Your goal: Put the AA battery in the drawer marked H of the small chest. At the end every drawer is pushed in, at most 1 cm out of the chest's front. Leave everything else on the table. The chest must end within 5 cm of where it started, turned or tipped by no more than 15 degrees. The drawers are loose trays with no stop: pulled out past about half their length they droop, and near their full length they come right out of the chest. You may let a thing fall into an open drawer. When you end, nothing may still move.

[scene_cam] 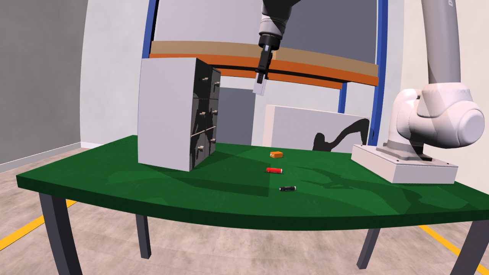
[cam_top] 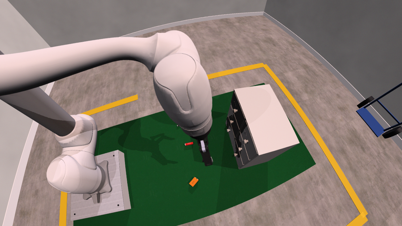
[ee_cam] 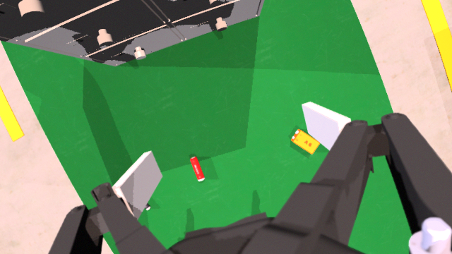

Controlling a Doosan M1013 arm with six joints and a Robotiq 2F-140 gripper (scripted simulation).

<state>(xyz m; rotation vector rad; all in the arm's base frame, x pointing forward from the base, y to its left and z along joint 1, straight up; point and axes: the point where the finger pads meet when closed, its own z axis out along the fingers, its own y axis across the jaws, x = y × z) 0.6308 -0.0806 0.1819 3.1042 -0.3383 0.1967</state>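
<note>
A red cylindrical battery [cam_top: 188, 143] [scene_cam: 274, 170] [ee_cam: 197, 169] lies on its side. A thinner black battery [scene_cam: 287, 188] [ee_cam: 147, 207] lies nearby, mostly hidden behind a finger in the wrist view. Neither label is readable; the red one looks like the AA. The gripper [cam_top: 207, 162] [scene_cam: 258, 89] [ee_cam: 233, 155] is open and empty, pointing down high above the table. The white chest [cam_top: 265, 118] [scene_cam: 165, 112] has a dark front with six drawers, all apparently pushed in. Drawer H's knob [cam_top: 235, 110] [scene_cam: 205, 79] [ee_cam: 32, 8] is in the top row, on the black battery's side.
An orange block battery [cam_top: 193, 181] [scene_cam: 276, 154] [ee_cam: 305, 142] lies on the green table [cam_top: 157, 191] [scene_cam: 102, 201], on the other side of the red battery from the black one. The robot's base block [cam_top: 123, 180] [scene_cam: 423, 174] stands opposite the chest's drawer front.
</note>
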